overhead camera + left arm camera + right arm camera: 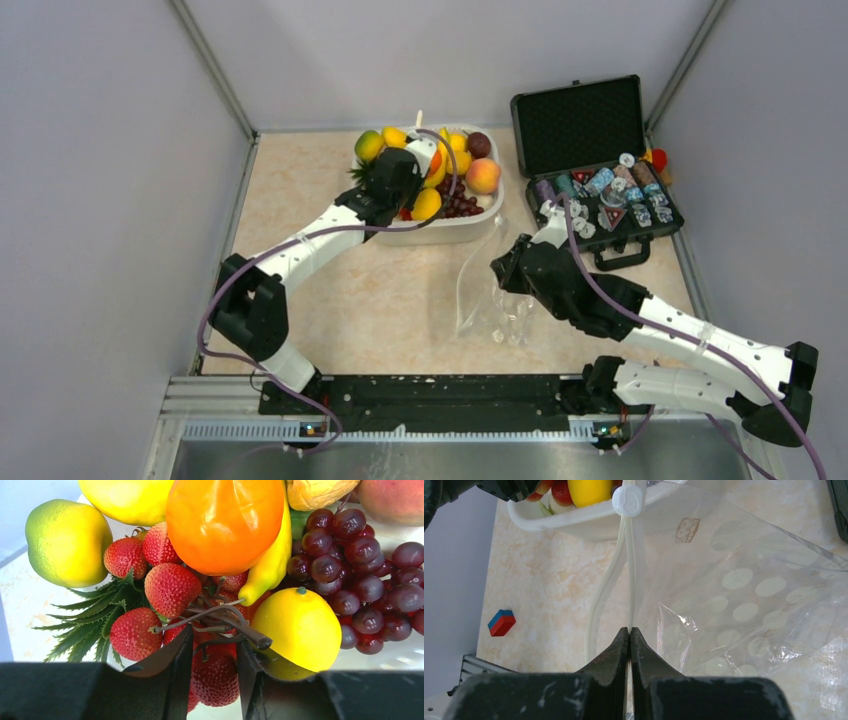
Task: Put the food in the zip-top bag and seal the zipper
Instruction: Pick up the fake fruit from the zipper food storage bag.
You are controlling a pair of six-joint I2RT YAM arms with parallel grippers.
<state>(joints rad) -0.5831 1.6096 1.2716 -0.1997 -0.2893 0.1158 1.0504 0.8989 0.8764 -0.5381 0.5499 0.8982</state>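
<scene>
The food is piled in a white tub (450,235): a peach (483,176), dark grapes (360,580), an orange fruit (225,520), yellow fruits and a bunch of red lychees (170,587) on a brown stem. My left gripper (215,637) is down in the tub (405,195), its jaws closing on a lychee (217,677) of that bunch. The clear dotted zip-top bag (749,595) is held up in front of the tub. My right gripper (630,629) is shut on one lip of the whitish zipper (630,580). The other lip bows away, so the mouth is open. The round slider (628,500) sits at the far end.
An open black case (600,170) with chips stands at the back right, close to my right arm. A small red and blue block (501,622) lies on the table left of the bag. Grey walls close in the left, right and back sides.
</scene>
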